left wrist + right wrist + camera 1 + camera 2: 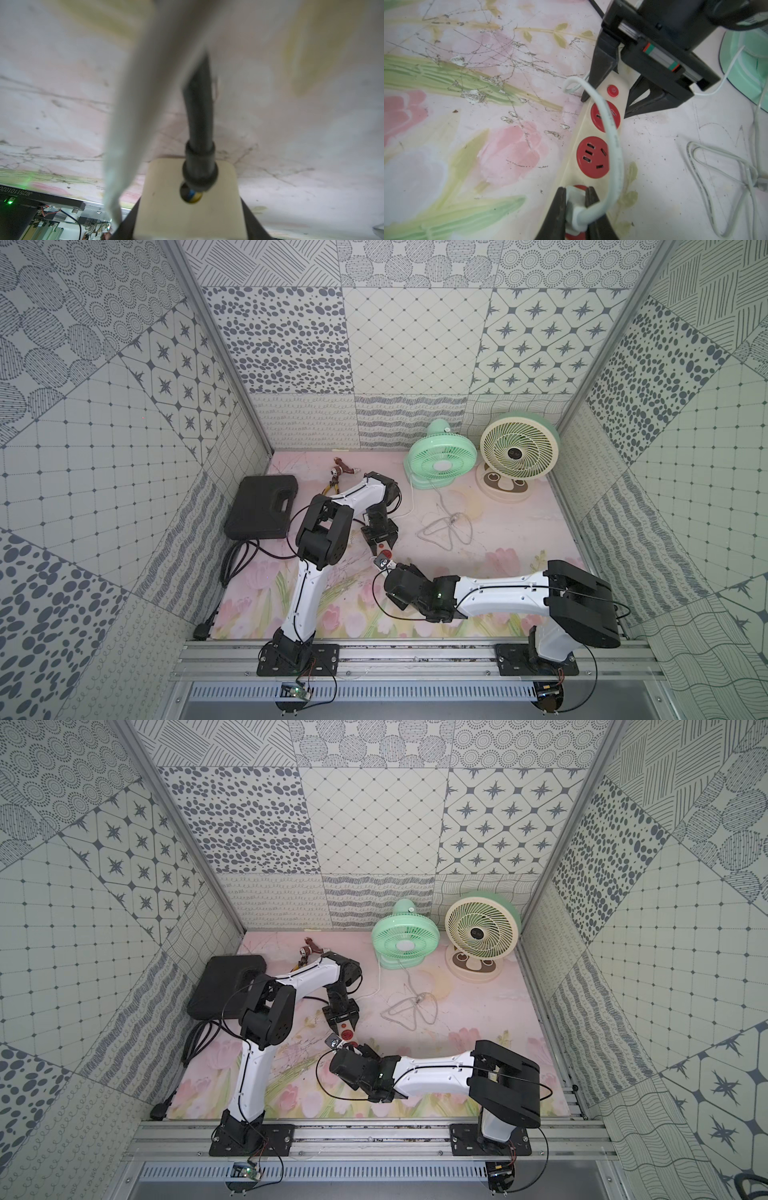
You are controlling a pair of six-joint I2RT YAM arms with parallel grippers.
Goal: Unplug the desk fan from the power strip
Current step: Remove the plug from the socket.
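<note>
At the switch end of the power strip [592, 154], the left gripper [607, 101] is clamped across the cream body. At the third socket from that end, the right gripper [576, 193] pinches the white plug [574, 212]. Pull the plug straight out of its socket, without twisting, while the left arm holds the strip down. The cable probably runs to the green fan [441, 456] beyond the strip, though part of its run is hidden.

Shows smooth, faintly glossy plastic on the long cream-beige power strip [591, 158] with red sockets, smooth sheathing on the white cord [616, 149], and matt, scratched, flaking print on the pink floral table cover [488, 62].
</note>
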